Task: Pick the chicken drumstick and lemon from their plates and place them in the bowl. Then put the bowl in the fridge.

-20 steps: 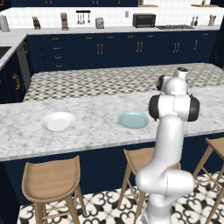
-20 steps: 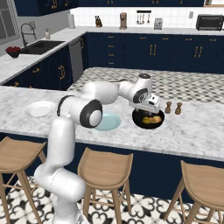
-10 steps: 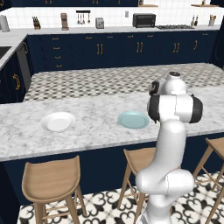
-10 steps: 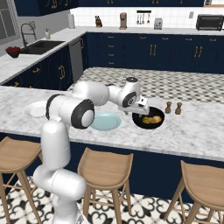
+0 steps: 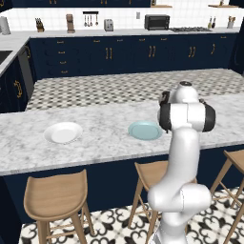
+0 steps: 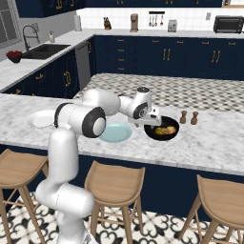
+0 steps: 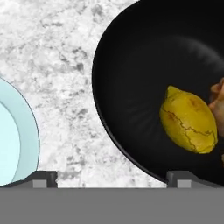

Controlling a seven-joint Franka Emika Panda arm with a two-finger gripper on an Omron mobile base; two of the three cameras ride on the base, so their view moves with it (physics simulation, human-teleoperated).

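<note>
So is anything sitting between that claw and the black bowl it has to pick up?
Nothing visible. The open gripper hangs right over the bowl's near rim; the lemon and drumstick lie inside, off to one side.

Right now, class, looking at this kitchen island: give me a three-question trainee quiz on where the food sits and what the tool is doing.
1. True or false: the lemon lies in the black bowl.
2. Which plate is nearer the bowl? A) white plate B) light blue plate
3. Fill in: the tool is ____ and holds nothing.

Key:
1. True; the chicken drumstick lies beside it in the bowl.
2. B; a wide strip of counter separates its rim from the bowl's in the hand view.
3. Open, hanging over the bowl's near edge.
</note>
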